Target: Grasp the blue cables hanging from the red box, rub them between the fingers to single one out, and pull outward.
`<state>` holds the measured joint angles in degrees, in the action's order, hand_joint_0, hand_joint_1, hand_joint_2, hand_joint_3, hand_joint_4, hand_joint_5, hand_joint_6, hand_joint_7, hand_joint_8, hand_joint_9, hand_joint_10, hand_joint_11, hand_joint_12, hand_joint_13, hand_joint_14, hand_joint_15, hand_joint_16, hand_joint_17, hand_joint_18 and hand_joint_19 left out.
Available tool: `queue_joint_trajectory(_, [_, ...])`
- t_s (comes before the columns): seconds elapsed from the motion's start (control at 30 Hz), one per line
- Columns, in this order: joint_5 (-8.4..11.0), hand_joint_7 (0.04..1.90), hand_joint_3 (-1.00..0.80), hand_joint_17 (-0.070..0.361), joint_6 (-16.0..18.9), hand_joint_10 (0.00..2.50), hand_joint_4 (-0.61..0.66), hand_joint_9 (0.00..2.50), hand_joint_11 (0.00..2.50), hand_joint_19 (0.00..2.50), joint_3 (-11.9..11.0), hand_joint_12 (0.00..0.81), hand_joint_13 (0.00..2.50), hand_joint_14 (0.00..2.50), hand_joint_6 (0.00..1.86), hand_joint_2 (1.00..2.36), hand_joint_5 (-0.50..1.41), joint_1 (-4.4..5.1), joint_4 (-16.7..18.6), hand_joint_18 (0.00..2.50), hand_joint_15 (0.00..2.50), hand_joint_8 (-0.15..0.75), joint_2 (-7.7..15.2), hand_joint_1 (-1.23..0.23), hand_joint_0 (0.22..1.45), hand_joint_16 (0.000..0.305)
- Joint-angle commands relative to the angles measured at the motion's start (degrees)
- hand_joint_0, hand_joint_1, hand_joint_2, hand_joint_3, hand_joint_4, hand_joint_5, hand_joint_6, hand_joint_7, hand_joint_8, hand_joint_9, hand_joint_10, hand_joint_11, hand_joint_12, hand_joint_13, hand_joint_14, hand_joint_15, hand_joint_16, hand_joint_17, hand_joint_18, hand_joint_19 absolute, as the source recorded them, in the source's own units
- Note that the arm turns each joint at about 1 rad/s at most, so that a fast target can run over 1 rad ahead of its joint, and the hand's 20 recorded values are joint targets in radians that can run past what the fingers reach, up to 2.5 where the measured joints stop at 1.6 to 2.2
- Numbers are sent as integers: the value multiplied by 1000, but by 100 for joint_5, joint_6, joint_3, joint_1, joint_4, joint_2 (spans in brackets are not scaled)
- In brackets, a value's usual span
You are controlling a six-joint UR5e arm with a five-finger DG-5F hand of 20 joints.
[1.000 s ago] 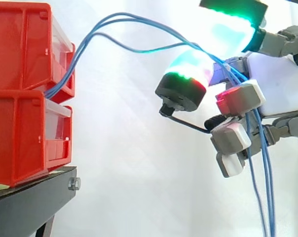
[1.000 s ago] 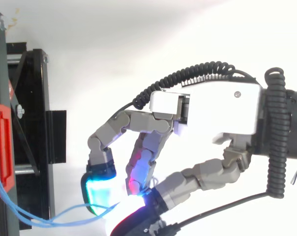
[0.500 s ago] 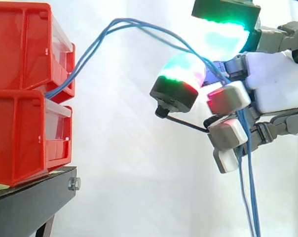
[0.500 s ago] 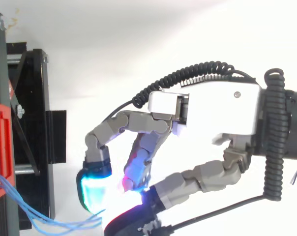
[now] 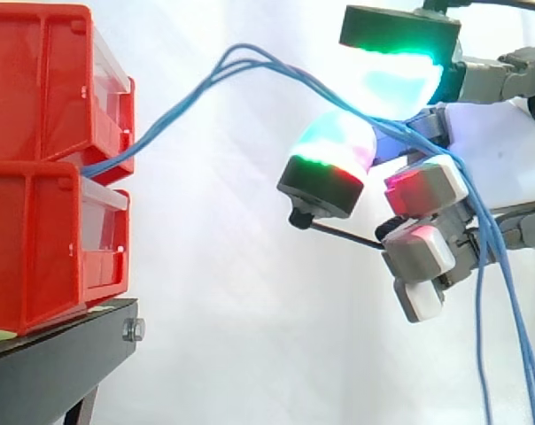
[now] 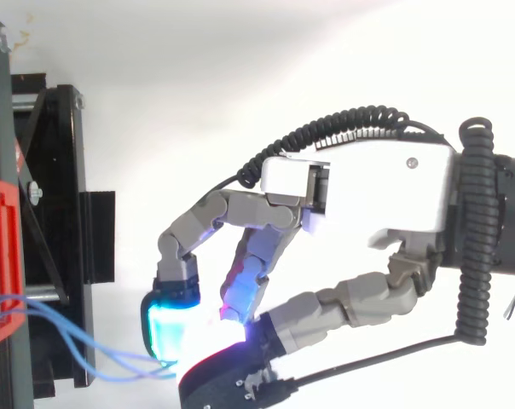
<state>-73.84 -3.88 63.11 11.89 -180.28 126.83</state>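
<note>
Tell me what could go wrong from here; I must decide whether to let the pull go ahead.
1. Several blue cables pass together between the hand's pads, so a pull may drag the bundle, not one strand.
2. They lead to the upper red box, stacked on a lower red box; a hard pull might shift it.
3. Loose ends hang past the lower fingers and could snag.

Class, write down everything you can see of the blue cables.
The blue cables are thin, flexible strands, at least three, running close together. They leave the front of the upper red box near its lower edge, rise in an arc, then slope down into the hand, pinched between its glowing pads. Past the pads they drop loose across the hand, spreading apart, and run out at the bottom edge.
</note>
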Motion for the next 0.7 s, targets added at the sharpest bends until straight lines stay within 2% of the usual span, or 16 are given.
queue_joint_trajectory(0.0, [10,1036,-328,106,1,25,61,1258,698,719,0,332,1013,32,825,1013,-135,6,-42,761,739,244,0,-550,595,47])
queue_joint_trajectory(0.1, [10,1033,-270,107,10,22,59,1227,697,711,0,334,1009,32,817,1016,-144,6,-34,765,729,247,0,-588,596,48])
queue_joint_trajectory(0.2, [10,1027,-181,111,54,24,73,1189,697,691,0,348,999,30,840,1018,-158,15,-60,771,735,255,0,-673,590,49])
queue_joint_trajectory(0.23, [10,1018,-158,110,80,23,77,1144,724,689,0,341,984,30,868,1020,-174,6,-60,761,731,254,0,-745,600,49])
queue_joint_trajectory(0.33, [-8,1021,-143,108,133,22,51,1132,744,685,0,335,961,30,886,1021,-181,15,-60,748,725,248,0,-787,615,48])
queue_joint_trajectory(0.4, [-8,997,-172,107,159,22,41,1148,757,675,0,336,957,32,897,1020,-180,15,-60,747,713,249,0,-812,629,48])
queue_joint_trajectory(0.53, [-25,1026,-433,102,212,23,24,1229,766,656,-88,324,964,32,898,1005,-155,-12,-148,750,707,237,-9,-834,680,45])
queue_joint_trajectory(0.67, [-87,1100,-500,99,212,25,-37,1317,782,652,-317,321,1000,33,899,1000,-131,-47,-605,775,712,230,0,-850,701,44])
